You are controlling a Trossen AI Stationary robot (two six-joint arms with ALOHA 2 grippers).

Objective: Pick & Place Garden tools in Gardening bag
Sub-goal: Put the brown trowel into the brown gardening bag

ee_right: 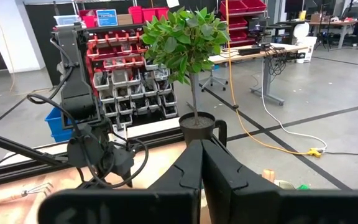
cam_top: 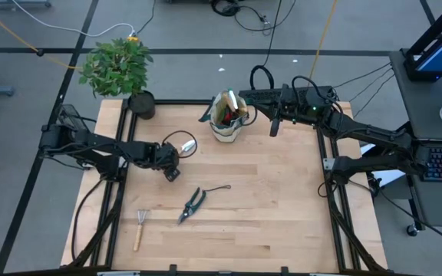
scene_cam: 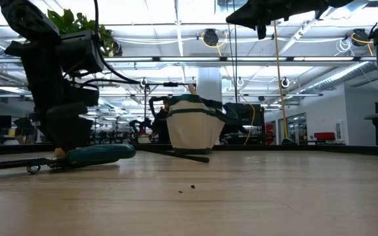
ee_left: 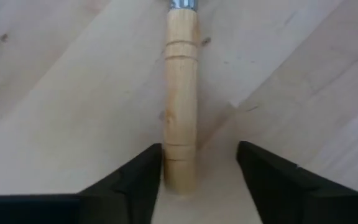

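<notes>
A wood-handled silver trowel point(cam_top: 184, 147) lies flat on the table left of centre. My left gripper point(cam_top: 172, 169) is low over it and open, with its fingers on either side of the handle's free end point(ee_left: 180, 168). The beige gardening bag point(cam_top: 228, 116) stands upright at the far middle with tools inside; it also shows in the low view point(scene_cam: 193, 123). My right gripper point(cam_top: 274, 126) is shut and empty, raised to the right of the bag. Dark pruning shears point(cam_top: 193, 204) and a small wood-handled rake point(cam_top: 140, 227) lie flat nearer the front edge. My left gripper has one finger point(ee_left: 143, 177) right against the side of the trowel handle near its free end, and the other finger point(ee_left: 260, 174) stands apart from it. I cannot tell whether the near finger touches. The fingers lie along the handle, which rests on the table.
A leafy potted plant point(cam_top: 118, 66) in a black pot point(cam_top: 141, 104) stands at the table's far left corner. Bare wood lies between the bag and the front tools and over the table's right half point(cam_top: 282, 199).
</notes>
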